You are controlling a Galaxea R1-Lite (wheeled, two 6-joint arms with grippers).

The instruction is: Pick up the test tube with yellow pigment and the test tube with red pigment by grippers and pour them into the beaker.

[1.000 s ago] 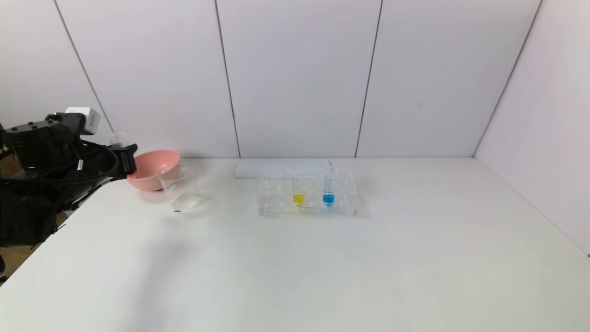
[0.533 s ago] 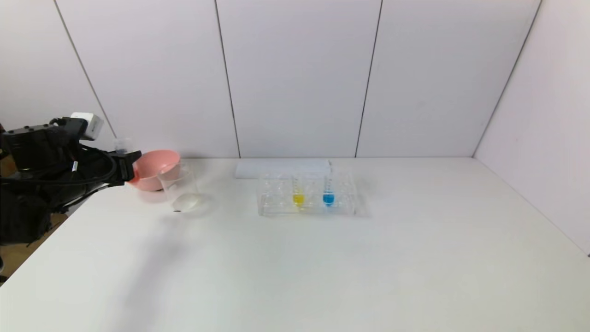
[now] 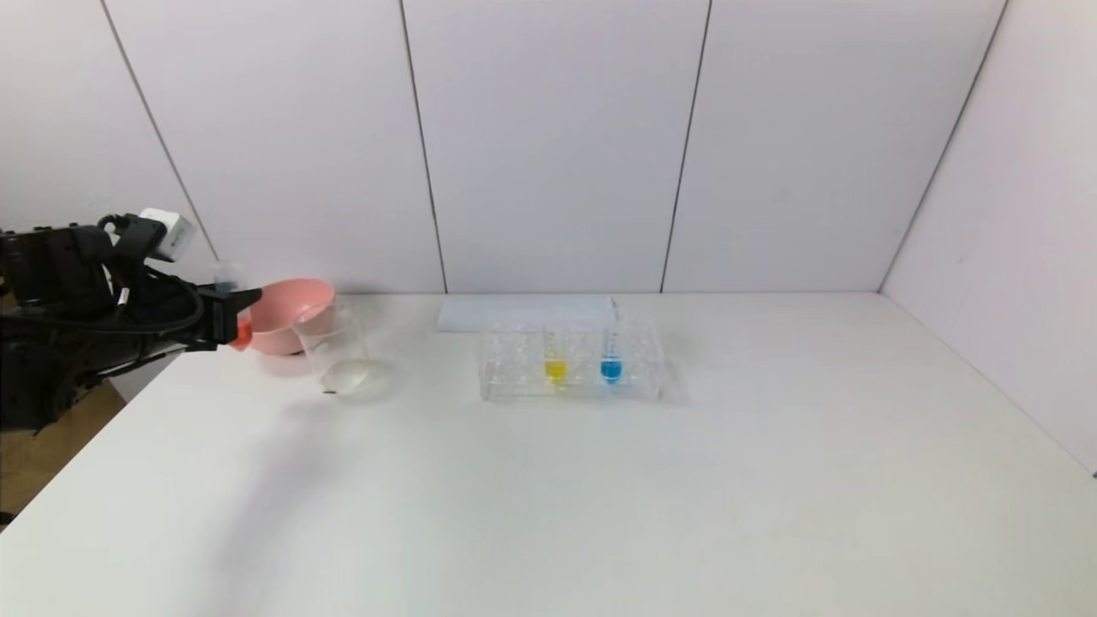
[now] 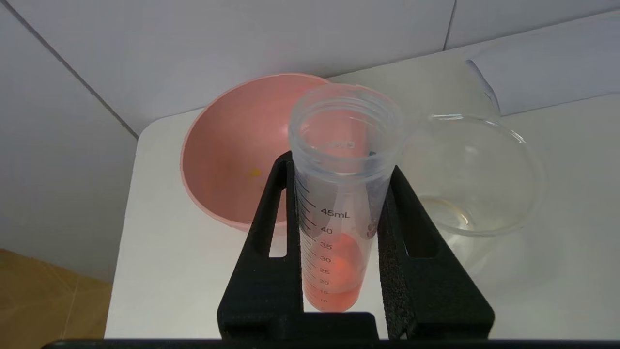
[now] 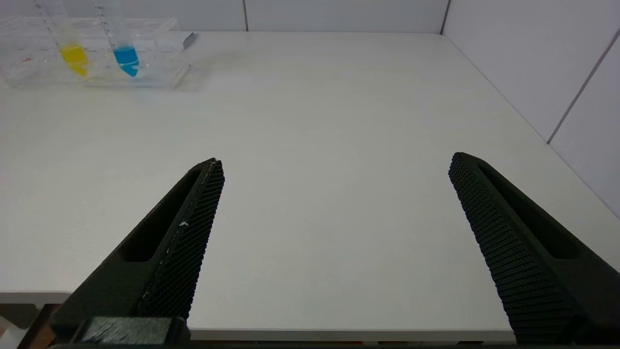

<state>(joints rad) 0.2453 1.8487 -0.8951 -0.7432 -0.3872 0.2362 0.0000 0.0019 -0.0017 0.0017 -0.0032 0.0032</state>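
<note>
- Left gripper (image 4: 339, 252), black and two-fingered, clenched around the clear graduated test tube with red pigment (image 4: 334, 271), now roughly where it was a second ago, red tip newly showing.
- Pour apparently not started: small clear glass beaker (image 3: 332, 350) just right of it, near empty.
- Pink plastic bowl (image 3: 287, 313) touching or just behind the beaker, close to the tube's path.
- Further right, clear plastic rack (image 3: 570, 364) holding the test tube with yellow pigment (image 3: 555, 360) beside a blue-tipped tube (image 3: 610, 360).
- Right gripper (image 5: 334, 203) spread wide, idle at the near right edge.

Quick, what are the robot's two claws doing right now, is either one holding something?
Left gripper: shut on the test tube with red pigment, beside the pink bowl.
Right gripper: open, holding nothing, above the table's near edge.
</note>
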